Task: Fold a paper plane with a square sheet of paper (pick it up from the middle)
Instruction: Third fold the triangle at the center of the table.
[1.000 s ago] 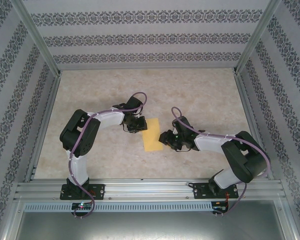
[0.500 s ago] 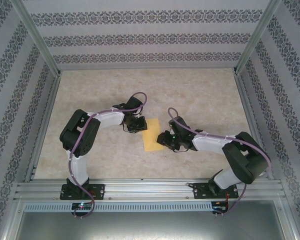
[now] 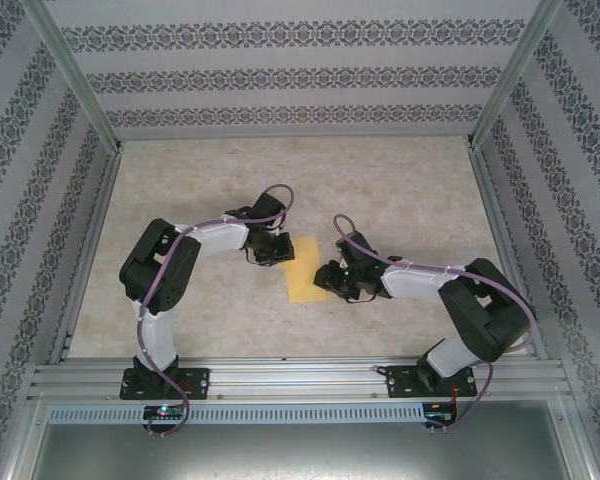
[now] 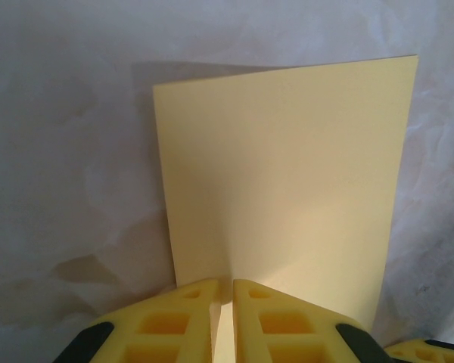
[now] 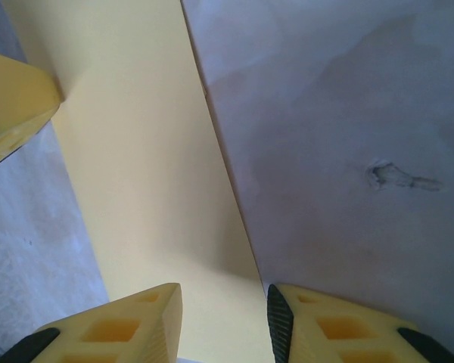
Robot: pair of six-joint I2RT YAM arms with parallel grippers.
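The square sheet of paper (image 3: 303, 268) lies on the table as a narrow yellow rectangle, seemingly folded in half. In the left wrist view the paper (image 4: 287, 174) stretches away from my left gripper (image 4: 225, 291), whose jaws stand almost together with the tips down on the sheet just inside its left long edge. From above, the left gripper (image 3: 276, 252) is at the paper's upper left end. My right gripper (image 3: 325, 278) is at the paper's right long edge. Its jaws are open over that edge of the paper (image 5: 136, 151), one finger above the sheet and one above bare table, right gripper (image 5: 223, 302).
The table (image 3: 400, 190) is pale and mottled, ringed by patterned walls and metal frame posts. A left-gripper fingertip (image 5: 15, 98) pokes into the right wrist view at upper left. A small dark mark (image 5: 393, 178) is on the table surface.
My right gripper has slid left onto the paper's right edge and its jaws narrowed slightly. The left arm and the paper have stayed put.
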